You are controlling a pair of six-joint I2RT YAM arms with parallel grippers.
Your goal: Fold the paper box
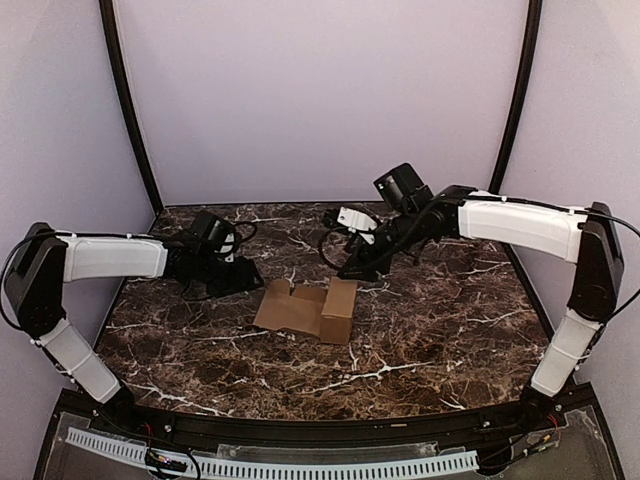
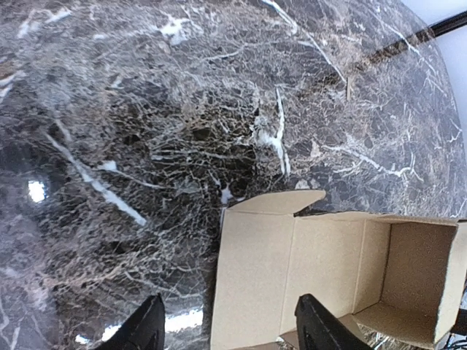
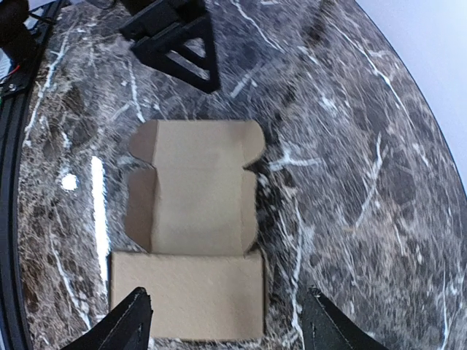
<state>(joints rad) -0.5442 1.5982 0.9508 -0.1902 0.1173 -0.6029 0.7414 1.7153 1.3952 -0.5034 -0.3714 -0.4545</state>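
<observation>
Both left gripper [image 2: 230, 332] and right gripper [image 3: 226, 321] are hovering open, empty; a lopsided push could be skidding the half-folded brown cardboard box [image 1: 300, 308] away.

The plain brown cardboard box [image 1: 308, 310] lies half-folded, inside facing up, near the middle of the dark marbled table [image 1: 430, 340]. Its left part is a flat panel with rounded flaps; its right part stands raised as walls.

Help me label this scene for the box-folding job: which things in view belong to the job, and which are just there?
Job: paper box, partly folded; left gripper, open; right gripper, open.
Not the job: marble table; black frame poles; pale walls.
</observation>
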